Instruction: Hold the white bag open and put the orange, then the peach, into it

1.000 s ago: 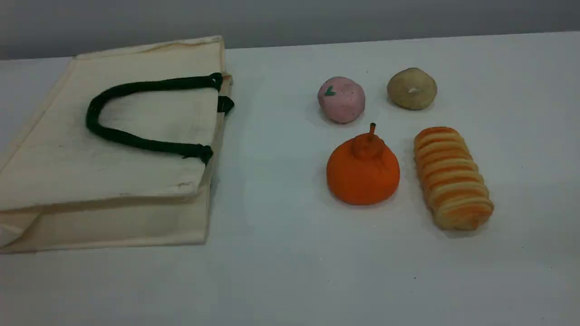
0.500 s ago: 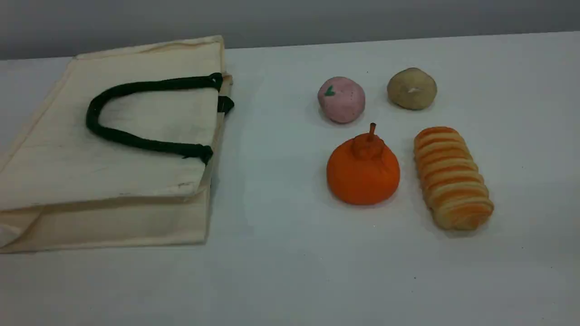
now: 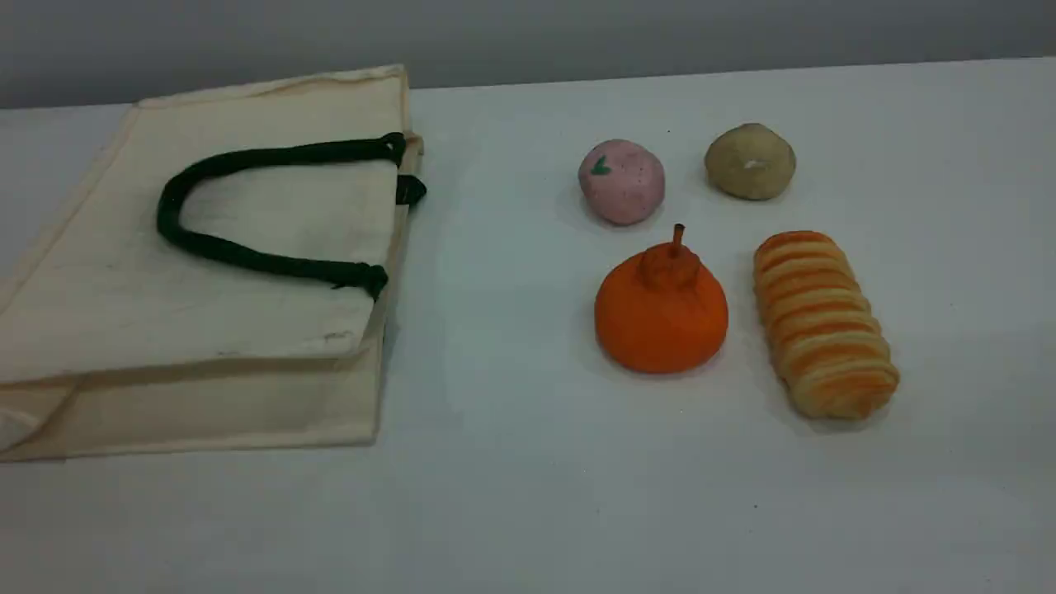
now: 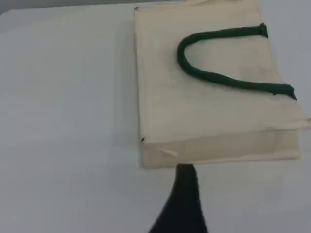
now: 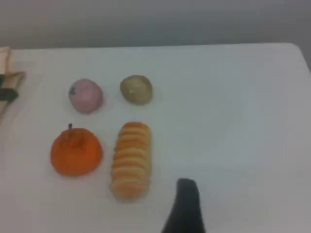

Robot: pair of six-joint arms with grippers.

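Note:
The white bag [image 3: 124, 313] lies flat on the left of the table, its mouth to the right and its dark green rope handle [image 3: 247, 260] on top. In the left wrist view the bag [image 4: 194, 121] is below and ahead of one dark fingertip [image 4: 184, 189] of my left gripper, which hangs above the table and holds nothing. The orange [image 3: 660, 318] sits right of the bag, the pink peach [image 3: 621, 181] just behind it. My right gripper's fingertip [image 5: 186, 199] hovers to the right of the orange [image 5: 76, 153] and peach [image 5: 86, 95], empty. Neither arm appears in the scene view.
A striped bread loaf [image 3: 823, 322] lies right beside the orange. A beige round thing with a white dimple [image 3: 750, 162] sits behind the loaf. The table's far edge meets a grey wall.

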